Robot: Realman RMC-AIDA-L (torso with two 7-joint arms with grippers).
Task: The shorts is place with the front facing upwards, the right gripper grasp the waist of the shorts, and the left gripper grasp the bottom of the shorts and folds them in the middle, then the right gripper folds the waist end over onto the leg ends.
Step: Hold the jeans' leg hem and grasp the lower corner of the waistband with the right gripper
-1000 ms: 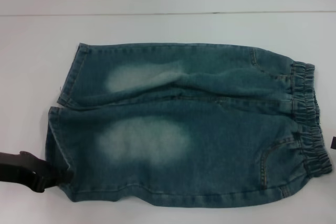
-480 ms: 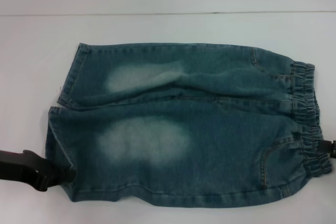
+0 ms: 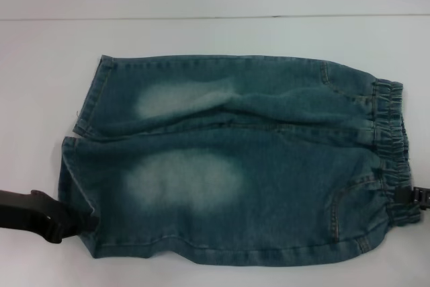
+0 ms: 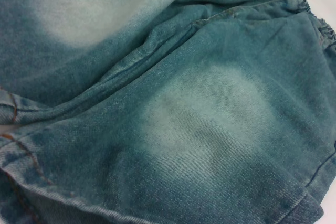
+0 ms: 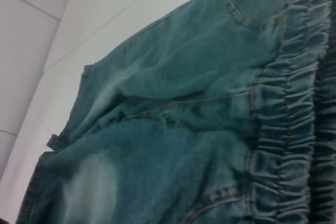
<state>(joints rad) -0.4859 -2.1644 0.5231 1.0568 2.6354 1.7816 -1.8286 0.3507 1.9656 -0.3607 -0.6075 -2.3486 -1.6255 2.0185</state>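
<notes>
The left tool (image 3: 86, 222), lower left, and right tool (image 3: 411, 195), right edge, meet the shorts (image 3: 235, 166) for folding; grip unclear.

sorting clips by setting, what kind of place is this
Probably a lab or test bench, not a home: faded blue-green denim shorts lie flat on a plain white tabletop, with a black left gripper at the leg hem, the right one at the waistband and nothing else around.

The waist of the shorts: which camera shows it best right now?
The right wrist view: the waist fills one side, gathers sharp. The head view shows it whole but small; the left wrist view catches only a corner.
</notes>
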